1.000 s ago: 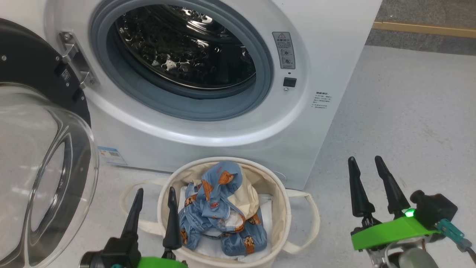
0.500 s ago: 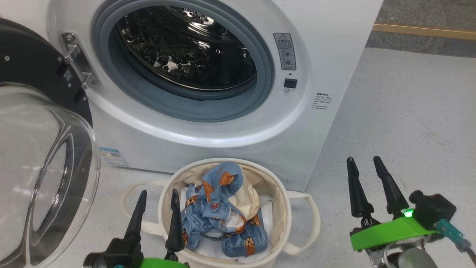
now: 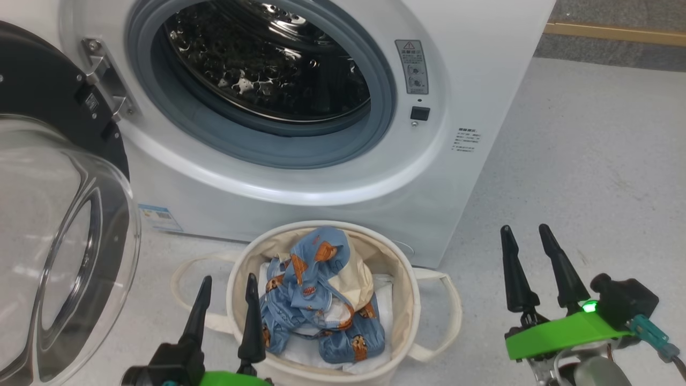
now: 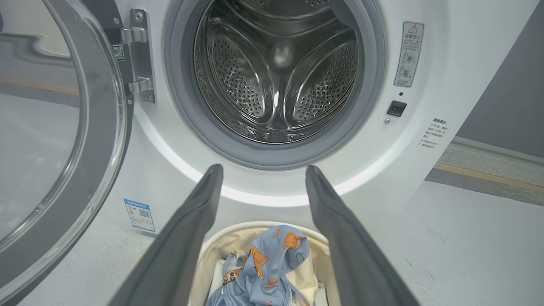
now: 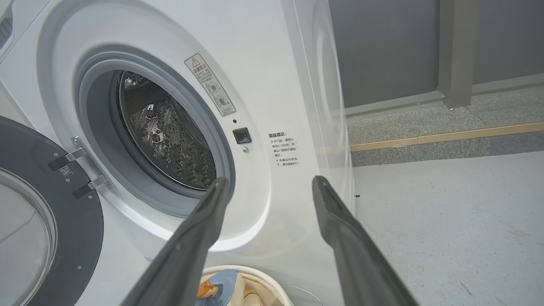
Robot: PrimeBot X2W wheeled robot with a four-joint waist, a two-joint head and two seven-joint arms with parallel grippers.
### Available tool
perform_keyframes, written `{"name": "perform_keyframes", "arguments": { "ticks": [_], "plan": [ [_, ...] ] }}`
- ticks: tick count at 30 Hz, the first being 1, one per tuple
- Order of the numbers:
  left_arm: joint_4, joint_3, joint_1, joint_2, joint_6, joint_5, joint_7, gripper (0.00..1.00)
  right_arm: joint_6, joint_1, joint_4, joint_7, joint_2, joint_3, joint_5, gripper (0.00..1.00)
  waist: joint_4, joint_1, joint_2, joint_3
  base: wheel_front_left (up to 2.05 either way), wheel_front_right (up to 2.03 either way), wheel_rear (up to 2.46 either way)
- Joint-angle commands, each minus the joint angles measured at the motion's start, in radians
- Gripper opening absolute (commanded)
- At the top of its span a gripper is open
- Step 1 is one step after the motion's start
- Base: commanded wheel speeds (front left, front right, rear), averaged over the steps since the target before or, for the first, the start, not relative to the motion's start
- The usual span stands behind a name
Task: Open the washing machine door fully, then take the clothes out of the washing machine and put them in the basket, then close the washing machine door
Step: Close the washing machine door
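Slightly shifted since a second ago, whole head view alike: camera motion, nothing rearranged. Nearest, left pincer (image 3: 228,277) and right pincer (image 3: 524,227), both spread wide, gripping nothing. Just beyond, clothes (image 3: 316,289) heaped inside basket (image 3: 321,225). Further, washing machine (image 3: 471,80), drum (image 4: 276,72) apparently bare. Off left, washing machine door (image 3: 48,86) swung wide on hinge (image 3: 104,88), nearer left pincer; probably room to swing rightward above basket.

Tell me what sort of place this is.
Probably a laundry corner in a lab or workshop, not a home: a white front-loading washing machine stands on a speckled grey floor, a cream basket of clothes sits before it, and a plain grey wall with a yellow floor strip runs behind.
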Motion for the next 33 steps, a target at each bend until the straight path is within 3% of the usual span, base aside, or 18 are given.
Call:
{"name": "perform_keyframes", "arguments": {
  "ticks": [1, 11, 33],
  "plan": [
    [-0.025, 0.024, -0.033, 0.005, 0.004, -0.004, -0.005, 1.00, 0.000, -0.023, -0.034, -0.005, 0.001, 0.019, 0.004, 1.00, 0.001, 0.0000, 0.0000, 0.004, -0.40, 0.39, 0.02],
    [-0.021, 0.013, -0.046, 0.005, 0.007, -0.018, -0.005, 1.00, 0.000, -0.030, -0.034, -0.005, 0.001, 0.017, -0.001, 1.00, 0.008, 0.0000, 0.0000, 0.016, -1.01, 1.04, -0.04],
    [-0.037, 0.010, -0.047, 0.004, 0.027, 0.006, -0.005, 1.00, 0.000, -0.032, -0.026, -0.005, 0.001, 0.017, -0.007, 1.00, 0.011, 0.0000, 0.0000, 0.014, -1.92, 1.76, 0.16]
  ]
}}
